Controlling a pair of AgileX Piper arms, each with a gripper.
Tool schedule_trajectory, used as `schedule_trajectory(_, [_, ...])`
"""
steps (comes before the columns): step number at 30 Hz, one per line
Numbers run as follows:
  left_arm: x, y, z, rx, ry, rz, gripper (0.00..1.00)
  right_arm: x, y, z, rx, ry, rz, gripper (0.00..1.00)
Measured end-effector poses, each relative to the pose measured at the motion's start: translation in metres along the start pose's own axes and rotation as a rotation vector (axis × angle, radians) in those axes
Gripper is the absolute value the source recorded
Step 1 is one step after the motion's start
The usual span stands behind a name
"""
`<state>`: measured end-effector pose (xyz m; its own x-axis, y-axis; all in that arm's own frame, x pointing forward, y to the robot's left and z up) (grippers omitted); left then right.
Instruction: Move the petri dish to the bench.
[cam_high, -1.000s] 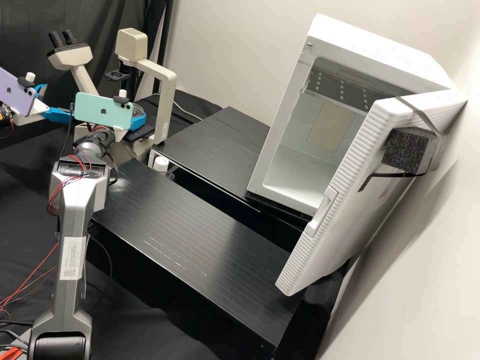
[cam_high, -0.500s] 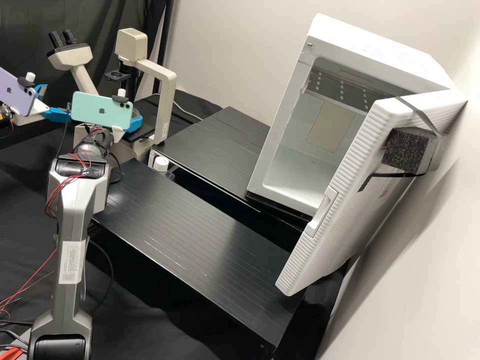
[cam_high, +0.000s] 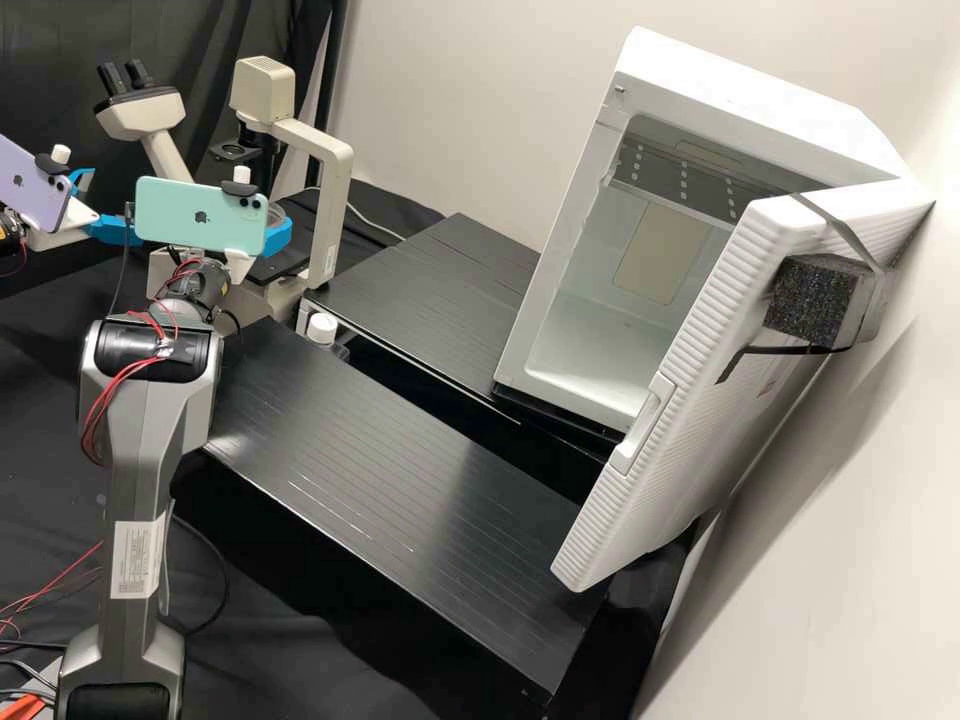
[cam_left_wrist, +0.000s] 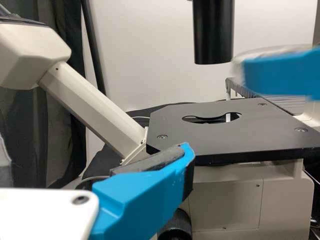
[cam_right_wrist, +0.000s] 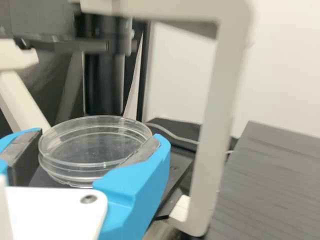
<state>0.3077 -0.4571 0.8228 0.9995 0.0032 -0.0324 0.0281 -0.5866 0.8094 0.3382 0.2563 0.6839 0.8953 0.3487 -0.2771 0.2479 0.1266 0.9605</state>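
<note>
- Between the right gripper's (cam_high: 278, 215) grey-padded fingers (cam_right_wrist: 135, 185), a clear, round, thin-walled petri dish (cam_right_wrist: 95, 147) sits gripped
- Left gripper's (cam_high: 110, 205) angular blue fingers (cam_left_wrist: 140, 197) stand apart

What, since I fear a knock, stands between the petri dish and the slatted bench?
The microscope's pale upright rises between the petri dish, held by the right gripper, and the slatted bench in the right wrist view.

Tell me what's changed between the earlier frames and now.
In the high view, the right arm has drawn toward the picture's left edge, and its green phone has shifted slightly the same way. No visible grasp or release; the right gripper holds the petri dish. The left gripper, microscope and white cabinet stayed put.
</note>
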Motion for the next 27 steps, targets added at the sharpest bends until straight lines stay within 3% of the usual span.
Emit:
schedule_trajectory(19, [0.000,0.000,0.000,0.000,0.000,0.000,1.00,-0.122,0.025,0.018,-0.042,0.046,0.165,0.00])
schedule_trajectory(27, [0.000,0.000,0.000,0.000,0.000,0.000,1.00,-0.172,0.025,0.042,-0.050,0.003,0.193,0.00])
